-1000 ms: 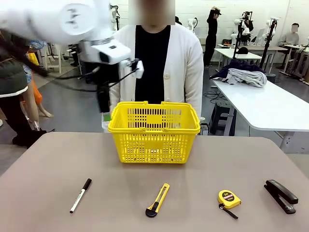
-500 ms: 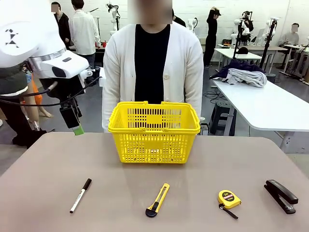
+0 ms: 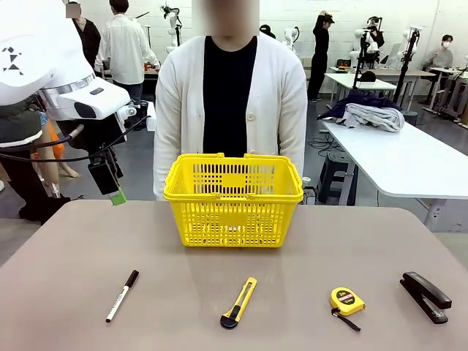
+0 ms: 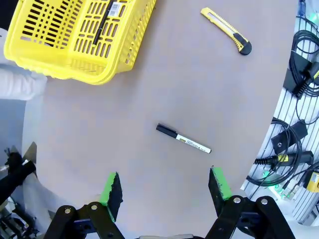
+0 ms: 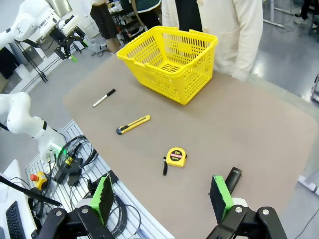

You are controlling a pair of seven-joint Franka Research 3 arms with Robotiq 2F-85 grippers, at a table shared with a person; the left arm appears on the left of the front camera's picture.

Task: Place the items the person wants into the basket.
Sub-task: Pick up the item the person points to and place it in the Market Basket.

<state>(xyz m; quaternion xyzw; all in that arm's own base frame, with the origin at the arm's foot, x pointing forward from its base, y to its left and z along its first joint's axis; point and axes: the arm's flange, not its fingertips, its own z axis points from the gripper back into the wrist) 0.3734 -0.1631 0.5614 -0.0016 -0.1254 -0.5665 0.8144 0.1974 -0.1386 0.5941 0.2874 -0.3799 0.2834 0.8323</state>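
Your left gripper (image 4: 165,186) hangs wide open over the table, the white marker (image 4: 183,139) lying just beyond it — farther out the yellow basket (image 4: 75,74) holds a slim black pen (image 4: 101,25), while your right gripper (image 5: 162,199), also open, hovers near the black stapler (image 5: 232,178).

basket (image 3: 232,216) far-centre on worktop (image 3: 88,248), pen (image 4: 102,25) in it; near row, left to right: marker (image 3: 122,295), knife (image 3: 239,302), tape (image 3: 346,300), stapler (image 3: 425,296).
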